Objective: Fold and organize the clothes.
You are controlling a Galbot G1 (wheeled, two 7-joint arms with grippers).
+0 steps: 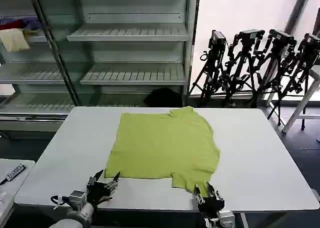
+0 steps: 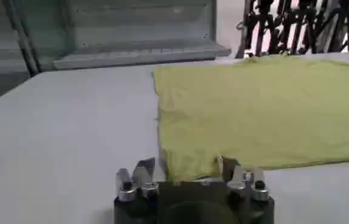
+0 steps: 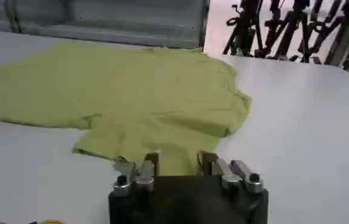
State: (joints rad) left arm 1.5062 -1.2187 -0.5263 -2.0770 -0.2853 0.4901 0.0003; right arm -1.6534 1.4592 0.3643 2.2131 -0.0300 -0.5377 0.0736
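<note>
The clothes are one lime T-shirt [image 1: 165, 143] lying mostly flat on the white table [image 1: 260, 153], with its neck toward the right. My left gripper [image 1: 106, 180] is at the shirt's near left corner, low over the table's front edge. It is open, and the corner of the T-shirt [image 2: 259, 103] lies between the left gripper's [image 2: 185, 170] fingers. My right gripper [image 1: 205, 192] is at the near right sleeve and is also open. The hem of that sleeve of the T-shirt [image 3: 132, 97] reaches in between the right gripper's [image 3: 179, 161] fingers.
Metal shelves [image 1: 130, 33] stand behind the table, with cream, red and purple garments [image 1: 15, 35] on the upper left shelf. A black lump [image 1: 164, 97] sits just past the table's far edge. Tripods [image 1: 260, 63] stand at the back right. A small side table [image 1: 12, 175] is at the left.
</note>
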